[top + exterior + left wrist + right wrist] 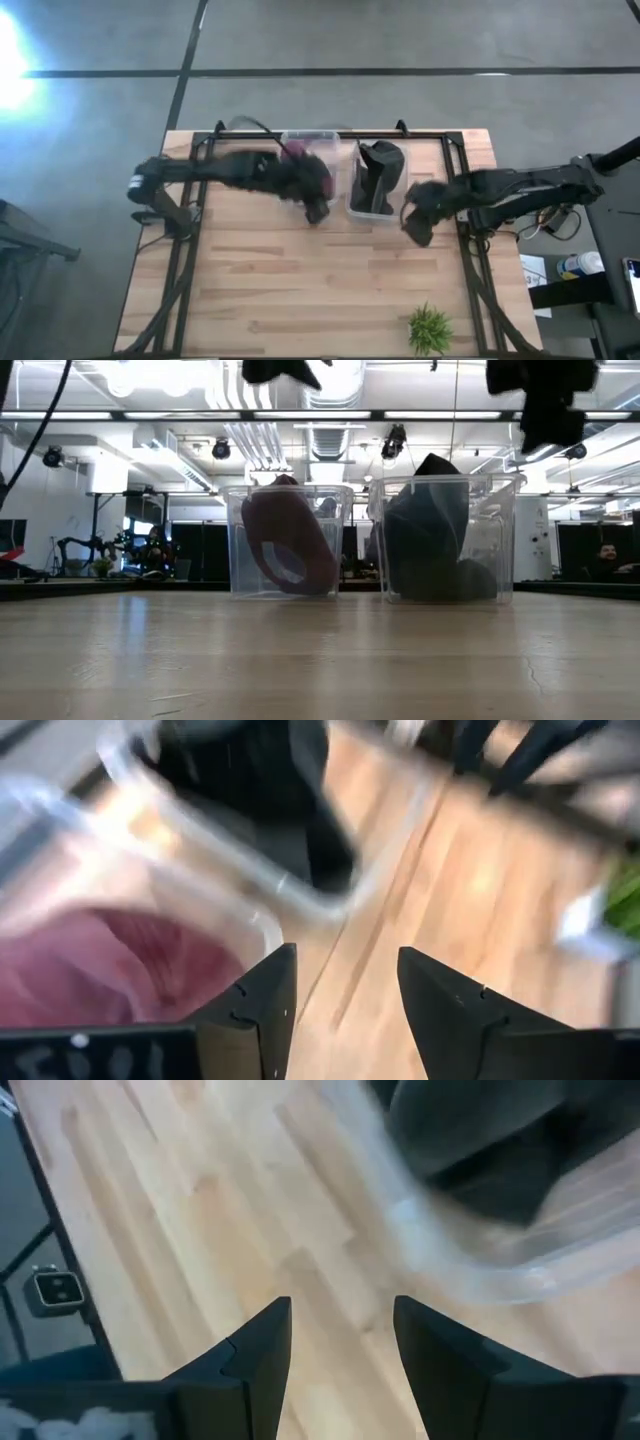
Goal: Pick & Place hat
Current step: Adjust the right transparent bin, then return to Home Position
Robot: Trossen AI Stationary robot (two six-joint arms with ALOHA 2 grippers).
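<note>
A maroon hat (290, 545) sits in the left clear bin (310, 150), curled against its walls; it also shows in the left wrist view (110, 965). A dark hat (435, 540) stands in the right clear bin (378, 185), its top above the rim, also seen in the right wrist view (480, 1140). My left gripper (345, 985) is open and empty above the near rim of the left bin (318, 205). My right gripper (340, 1335) is open and empty over bare table just right of the right bin (418, 225).
The two bins stand side by side at the far middle of the wooden table (300, 290). A small green plant (430, 328) sits near the table's near right corner. A black frame (185, 260) runs along the table's left, right and far sides.
</note>
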